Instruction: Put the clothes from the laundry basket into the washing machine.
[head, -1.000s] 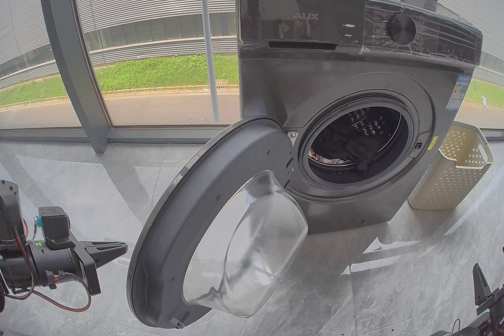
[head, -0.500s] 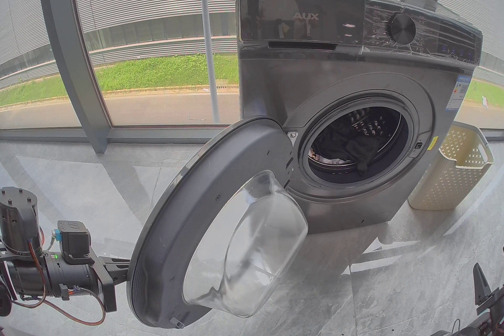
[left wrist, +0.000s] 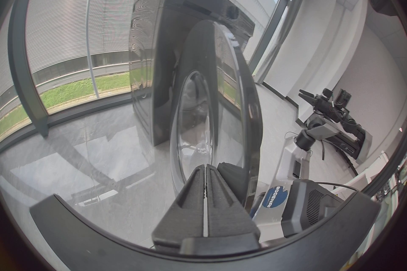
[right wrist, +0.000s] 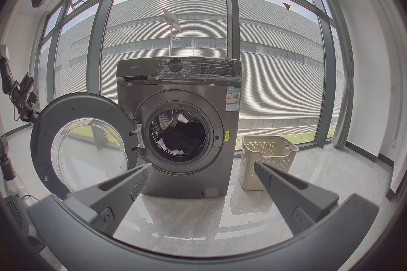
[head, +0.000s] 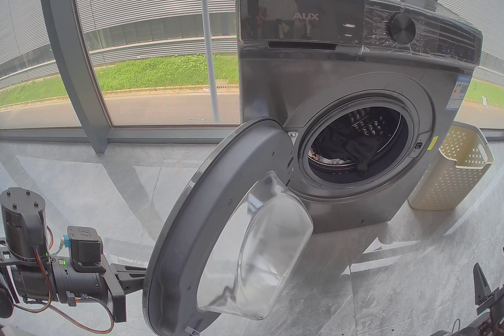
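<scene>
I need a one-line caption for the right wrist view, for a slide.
Open right gripper faces the washer, door swung open, dark clothes in the drum, basket beside it.

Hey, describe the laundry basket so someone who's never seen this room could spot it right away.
Find the grey washing machine, its round door swung open to one side. On the floor at the machine's other side, close by its corner, stands the basket. It is the only pale cream thing there: a tall plastic tub, walls full of small holes.
</scene>
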